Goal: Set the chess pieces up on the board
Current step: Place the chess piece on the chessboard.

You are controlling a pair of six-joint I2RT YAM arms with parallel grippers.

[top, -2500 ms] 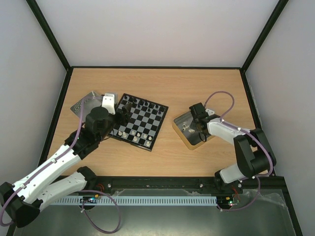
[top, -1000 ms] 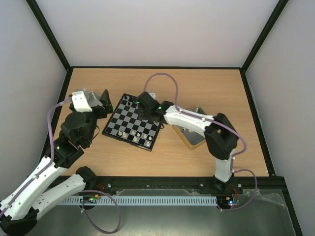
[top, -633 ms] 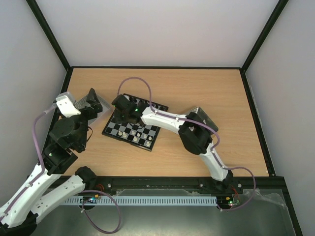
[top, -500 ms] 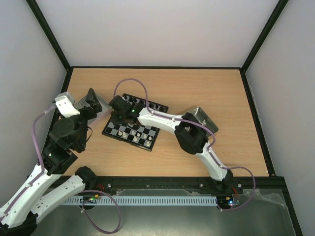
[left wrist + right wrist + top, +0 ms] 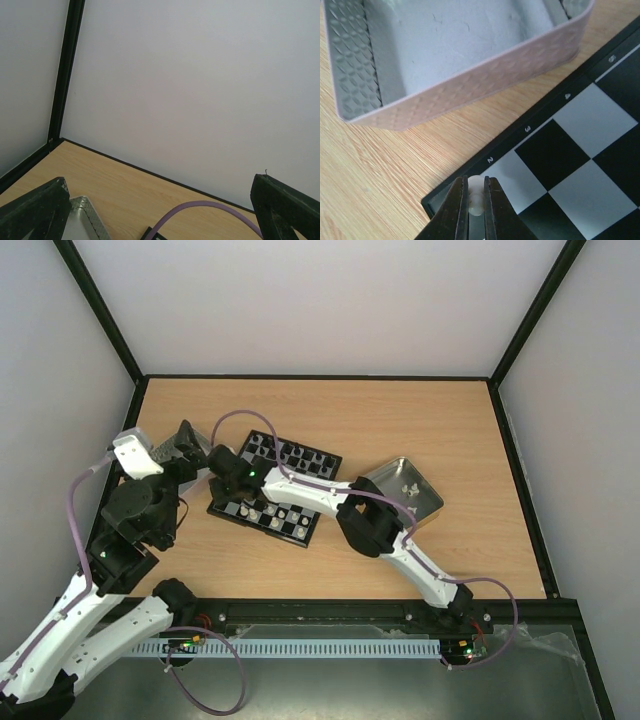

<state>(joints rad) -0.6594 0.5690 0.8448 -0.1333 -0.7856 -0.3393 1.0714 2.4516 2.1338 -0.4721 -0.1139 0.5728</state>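
Two arms share this job, and each thing is easiest to place from the board [image 5: 300, 472]. Off its left corner the left gripper [image 5: 159, 200] hangs with its fingers spread wide and nothing between them. It is above a metal tray [image 5: 485, 92] that lies just beyond that side, so I judge this arm is waiting out of the way. At the same left corner the right gripper [image 5: 476, 182] is pinched tight on a small white piece [image 5: 476, 200]. It holds the piece upright just above the board's edge, beside the mark 2, probably so it can go straight down onto a square. Other pieces [image 5: 268, 514] already stand along the board's near and far rows. Right of the board, a second tray [image 5: 437, 502] holds a few pale pieces [image 5: 405, 486], apparently the stock yet to be placed.
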